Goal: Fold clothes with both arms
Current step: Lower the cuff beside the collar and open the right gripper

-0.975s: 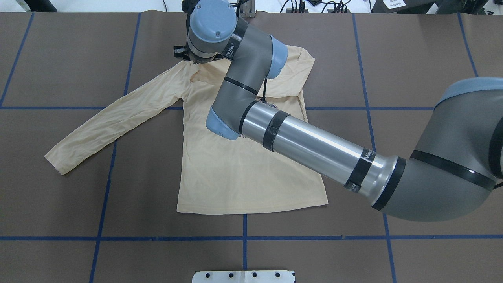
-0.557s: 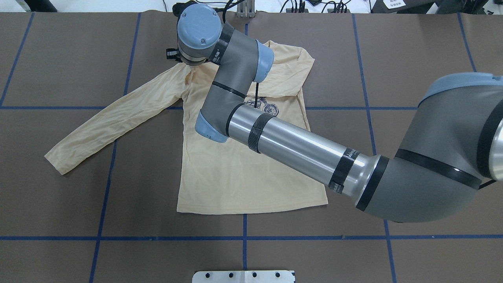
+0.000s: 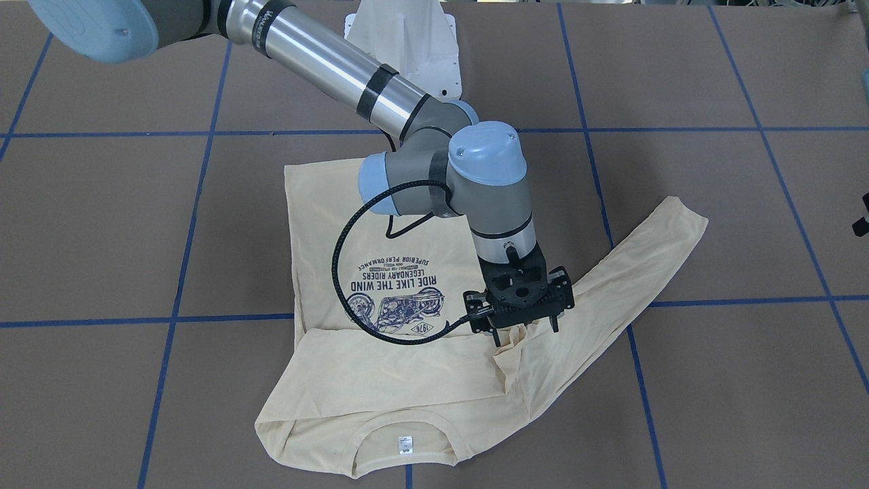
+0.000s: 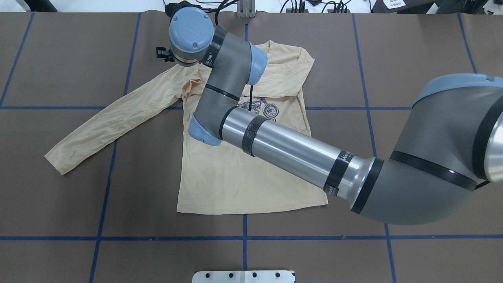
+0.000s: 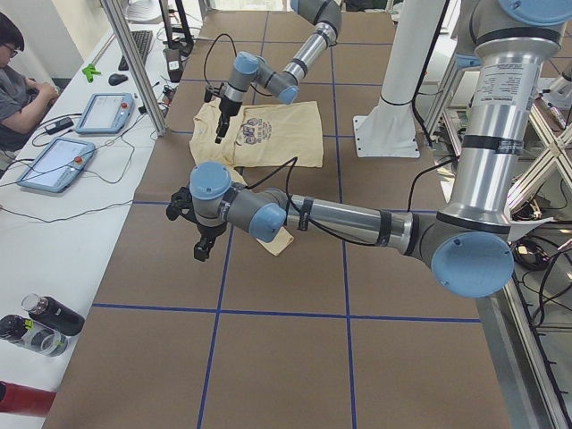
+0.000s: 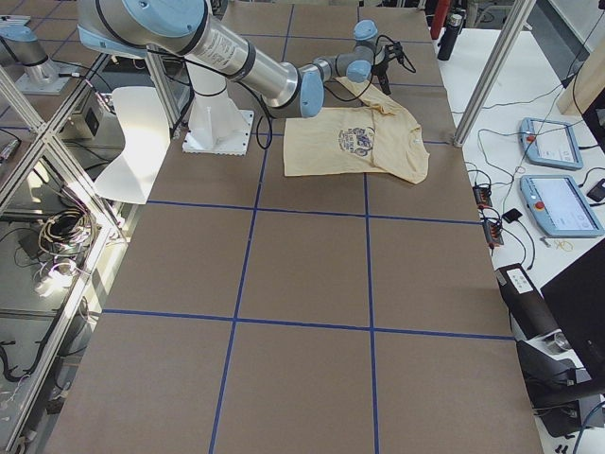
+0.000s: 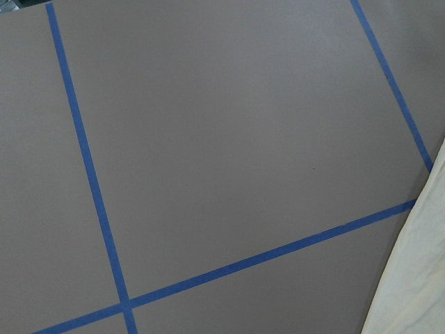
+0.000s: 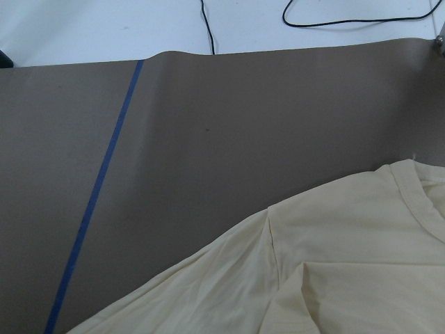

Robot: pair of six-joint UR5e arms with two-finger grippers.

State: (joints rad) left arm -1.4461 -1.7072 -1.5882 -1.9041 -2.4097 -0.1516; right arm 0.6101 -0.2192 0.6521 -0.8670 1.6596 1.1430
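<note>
Since the shirt (image 3: 407, 272) is thin, limp jersey, grab the seam | right gripper (image 3: 524, 331) releasing shoulder cloth near the table's far edge | left gripper (image 5: 205, 251): can't tell

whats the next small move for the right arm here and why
Probably let go of the shoulder fabric and lift away. The right gripper appears to be opening above a raised bunch of cloth where the spread sleeve joins, while the other sleeve already lies folded over the chest.
</note>
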